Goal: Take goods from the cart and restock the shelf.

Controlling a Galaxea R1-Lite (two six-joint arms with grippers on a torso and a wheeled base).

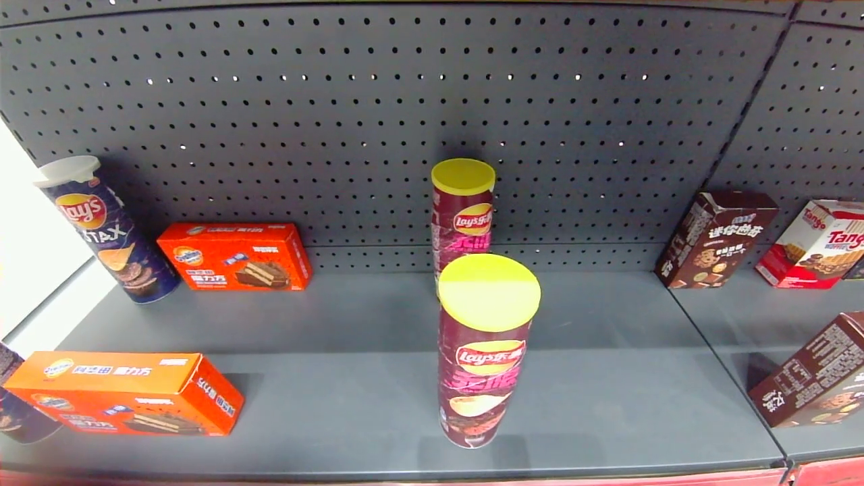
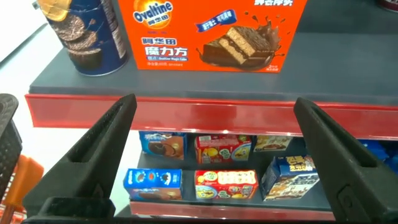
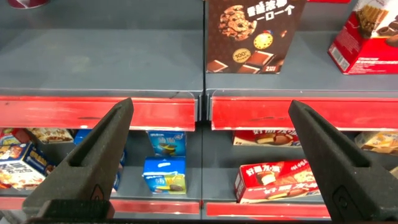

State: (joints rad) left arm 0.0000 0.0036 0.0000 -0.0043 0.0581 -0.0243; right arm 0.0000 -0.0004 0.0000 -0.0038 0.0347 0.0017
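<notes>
Head camera looks down onto the shelf (image 1: 337, 317); wrist cameras face its front edge (image 2: 205, 115) level.

Retail shop aisle. Grey pegboard-backed shelf (image 1: 337, 378) with red price rails (image 3: 155, 112). Chip cans (image 1: 482, 351) and snack boxes (image 1: 236, 256) faced outward.

The lower part of the rear crisp can (image 1: 463, 212) is hidden behind the front crisp can (image 1: 483, 358). The frame edge cuts off a dark can (image 1: 17, 418) at lower left and a brown box (image 1: 817, 374) at lower right.
</notes>
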